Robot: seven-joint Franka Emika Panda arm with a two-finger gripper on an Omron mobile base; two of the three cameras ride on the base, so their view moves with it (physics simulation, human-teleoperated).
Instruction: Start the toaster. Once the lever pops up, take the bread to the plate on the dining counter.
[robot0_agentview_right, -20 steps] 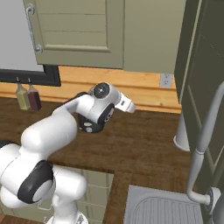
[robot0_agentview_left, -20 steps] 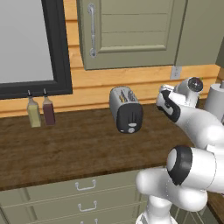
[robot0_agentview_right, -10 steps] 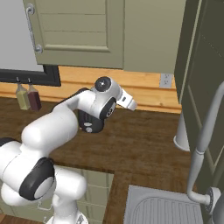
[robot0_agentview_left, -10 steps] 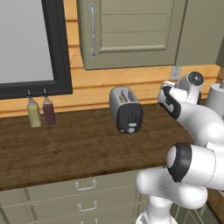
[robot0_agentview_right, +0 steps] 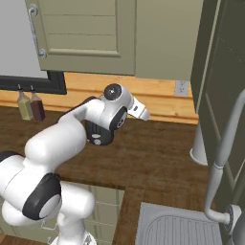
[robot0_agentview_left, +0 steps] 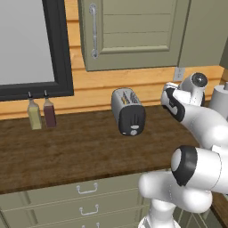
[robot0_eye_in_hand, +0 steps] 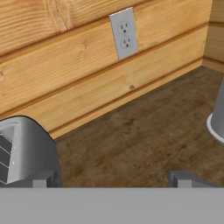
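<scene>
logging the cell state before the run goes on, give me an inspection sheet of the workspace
surface: dark wood counter over pale green drawers.
job's things: toaster stands near the back wall, black end panel facing outward; bread in the toaster's slot; plate, dining counter: nothing seen.
clutter: two bottles at the back left; white cylinder base at the right.
grippers: gripper with jaws open, holding nothing, right of the toaster.
cables: nothing seen.
surroundings: wall outlet, wood-plank backsplash, green cabinet door, sink with faucet.
</scene>
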